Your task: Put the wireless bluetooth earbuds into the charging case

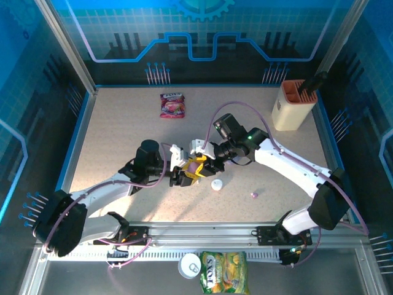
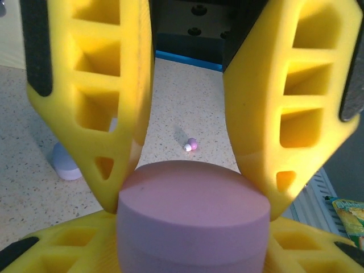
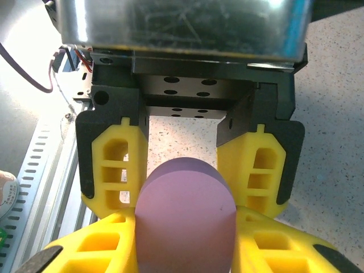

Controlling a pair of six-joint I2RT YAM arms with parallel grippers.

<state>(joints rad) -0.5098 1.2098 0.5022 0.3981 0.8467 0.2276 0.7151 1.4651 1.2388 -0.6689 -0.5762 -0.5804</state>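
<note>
1. Pinched between part-closed jaws of left gripper (image 1: 183, 174) and right gripper (image 1: 206, 159): purple pebble-shaped plastic case (image 2: 193, 210).
2. Lying loose on speckled tabletop (image 1: 123, 135) nearby: tiny pink-and-white earbud (image 2: 190, 144).
3. Illegible: lettering on green snack bag (image 1: 224, 273).

left gripper (image 1: 184, 176) and right gripper (image 1: 206, 161) meet at mid-table (image 1: 123, 135), yellow fingers about a purple charging case (image 1: 195, 167); a small white rounded object (image 1: 216, 184) lies just beside them, a tiny pink earbud (image 1: 254, 195) farther right.
</note>
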